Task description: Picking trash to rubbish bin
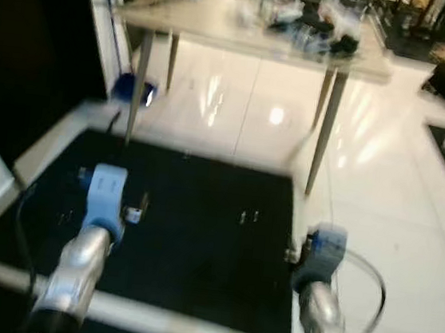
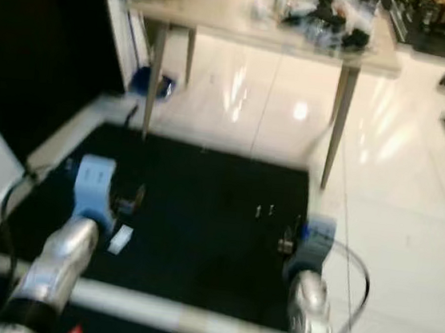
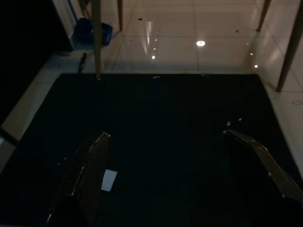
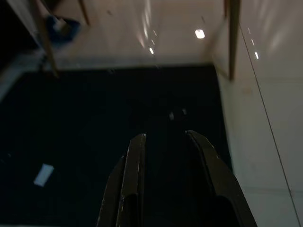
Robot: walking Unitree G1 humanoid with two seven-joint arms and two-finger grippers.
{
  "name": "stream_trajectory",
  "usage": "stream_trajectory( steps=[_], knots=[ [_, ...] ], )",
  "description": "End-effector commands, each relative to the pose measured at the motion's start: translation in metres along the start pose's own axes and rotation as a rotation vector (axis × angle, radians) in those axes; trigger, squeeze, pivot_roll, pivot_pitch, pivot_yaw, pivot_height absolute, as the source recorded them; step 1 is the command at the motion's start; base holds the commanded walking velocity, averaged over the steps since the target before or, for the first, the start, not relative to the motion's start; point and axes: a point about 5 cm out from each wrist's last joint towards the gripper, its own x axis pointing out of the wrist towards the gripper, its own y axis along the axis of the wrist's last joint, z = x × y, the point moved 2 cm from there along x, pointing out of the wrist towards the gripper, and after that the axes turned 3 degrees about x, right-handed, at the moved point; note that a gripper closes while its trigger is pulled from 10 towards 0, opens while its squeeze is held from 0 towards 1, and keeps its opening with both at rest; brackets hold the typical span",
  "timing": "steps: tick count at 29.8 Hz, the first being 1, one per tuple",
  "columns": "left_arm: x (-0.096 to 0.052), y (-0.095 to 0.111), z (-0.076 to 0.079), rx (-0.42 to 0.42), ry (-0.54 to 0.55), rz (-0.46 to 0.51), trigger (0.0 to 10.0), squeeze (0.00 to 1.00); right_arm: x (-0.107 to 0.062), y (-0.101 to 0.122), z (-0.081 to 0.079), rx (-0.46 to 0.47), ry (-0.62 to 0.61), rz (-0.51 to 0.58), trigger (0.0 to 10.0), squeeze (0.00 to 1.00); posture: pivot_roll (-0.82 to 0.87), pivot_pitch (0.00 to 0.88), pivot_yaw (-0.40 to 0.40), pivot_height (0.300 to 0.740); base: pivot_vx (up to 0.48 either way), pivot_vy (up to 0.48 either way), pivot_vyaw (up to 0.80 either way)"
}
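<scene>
- We judge the step in hand to be the approach: a scrap of trash (image 2: 121, 238) lies on the black mat (image 1: 197, 244), and neither pincer holds anything.
- The scrap is a small pale rectangle, lower left in the right eye view, just beside the left pincer (image 3: 165, 142); in the left wrist view it sits at (image 3: 109, 180), close against the inner side of one finger (image 3: 90, 165).
- The left pincer stands wide, its two fingers far apart over the mat; the right pincer (image 4: 165, 142) is narrower, with a clear gap between its fingers, over the right part of the mat.
- The scrap's long axis runs roughly from the robot outward, tilted a little to the right at its far end in the right eye view; it looks flat on the mat, and we cannot tell which face is up.
- The next move, in our judgement, calls for shifting the left pincer sideways so that the scrap lies midway between the fingers, then lowering and closing across its short side.
- A counter (image 1: 254, 33) with clutter stands in the upper part of the frame; we cannot make out a rubbish bin for certain.
</scene>
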Motion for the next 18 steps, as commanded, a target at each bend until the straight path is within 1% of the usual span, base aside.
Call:
stream_trajectory(
  steps=[1, 2, 3, 4, 5, 7, 8, 9, 10, 13, 18],
  knots=[
    [-0.003, -0.010, -0.003, 0.008, 0.005, -0.038, 10.0, 0.00, 0.001, 0.013, -0.009, -0.016, 0.044, 0.069, 10.0, 0.00, 0.04, 0.093, 0.039, 0.740, 0.000, 0.000, 0.00],
    [-0.003, -0.009, -0.001, 0.005, 0.004, -0.035, 10.0, 0.00, 0.002, 0.023, -0.022, -0.064, 0.112, 0.127, 10.0, 0.00, 0.04, 0.096, 0.042, 0.740, 0.000, 0.000, 0.00],
    [-0.003, -0.009, -0.001, 0.005, 0.004, -0.035, 10.0, 0.00, 0.002, 0.023, -0.022, -0.064, 0.112, 0.127, 10.0, 0.00, 0.04, 0.096, 0.042, 0.740, 0.000, 0.000, 0.00],
    [-0.003, -0.008, 0.002, 0.004, -0.011, -0.034, 10.0, 0.00, 0.000, 0.037, -0.041, -0.108, 0.209, 0.198, 10.0, 0.00, 0.04, 0.095, 0.043, 0.740, 0.000, 0.000, 0.00],
    [-0.003, -0.008, 0.002, 0.004, -0.011, -0.034, 10.0, 0.00, 0.000, 0.037, -0.041, -0.108, 0.209, 0.198, 10.0, 0.00, 0.04, 0.095, 0.043, 0.740, 0.000, 0.000, 0.00],
    [-0.002, -0.007, 0.004, 0.001, -0.019, -0.027, 10.0, 0.00, -0.003, 0.050, -0.062, -0.180, 0.311, 0.269, 10.0, 0.00, 0.04, 0.098, 0.041, 0.740, 0.000, 0.000, 0.00],
    [-0.002, -0.007, 0.004, 0.001, -0.019, -0.027, 10.0, 0.00, -0.003, 0.050, -0.062, -0.180, 0.311, 0.269, 10.0, 0.00, 0.04, 0.098, 0.041, 0.740, 0.000, 0.000, 0.00],
    [-0.002, -0.007, 0.004, -0.001, -0.018, -0.025, 10.0, 0.00, -0.004, 0.054, -0.070, -0.198, 0.346, 0.293, 10.0, 0.00, 0.04, 0.098, 0.041, 0.740, 0.000, 0.000, 0.00],
    [-0.002, -0.006, 0.005, -0.006, -0.016, -0.021, 10.0, 0.00, -0.005, 0.057, -0.075, -0.196, 0.361, 0.310, 10.0, 0.00, 0.04, 0.101, 0.040, 0.740, 0.000, 0.000, 0.00],
    [-0.002, -0.002, 0.008, -0.009, -0.020, -0.004, 10.0, 0.00, -0.003, 0.059, -0.076, -0.170, 0.349, 0.315, 10.0, 0.00, 0.04, 0.101, 0.040, 0.740, 0.000, 0.000, 0.00],
    [-0.003, 0.011, 0.012, -0.034, -0.020, 0.066, 10.0, 0.00, 0.000, 0.051, -0.058, -0.093, 0.253, 0.266, 10.0, 0.00, 0.04, 0.106, 0.034, 0.740, 0.000, 0.000, 0.00]
  ],
)
